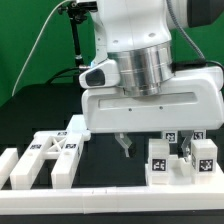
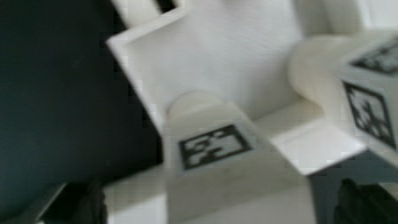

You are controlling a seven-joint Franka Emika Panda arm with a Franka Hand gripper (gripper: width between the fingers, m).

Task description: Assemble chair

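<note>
Chair not put together as far as can be seen: two tagged legs stand upright on the upturned seat, with the white tagged parts laid out in two groups on the black table [image 1: 40,110]. The left group [image 1: 50,152], at the exterior view's left, is made up of long bars and flat pieces lying close together. Whether any of them are actually joined cannot be told. The right group [image 1: 180,160], at the exterior view's right, is made up of blocky tagged pieces standing side by side, just behind the white rail [image 1: 110,192]. The two groups are kept well apart.

The gripper [image 1: 125,146] is seen hanging low between the groups, nearer the right one, with nothing carried in the exterior view. In the wrist view a flat slab [image 2: 205,80] is seen below, with a tapered tagged piece [image 2: 214,148] in front of it and a tagged block [image 2: 365,100] just beside. The dark fingertips [image 2: 71,208] are spread wide at either side, so the pincer is judged released, nothing clamped. The tapered piece lies in line between the jaws, and contact is not shown.

Progress is judged partway: the legs are already set in the seat, and joining the back is left to be done. A grasp on the tapered piece is judged the likely step in hand
</note>
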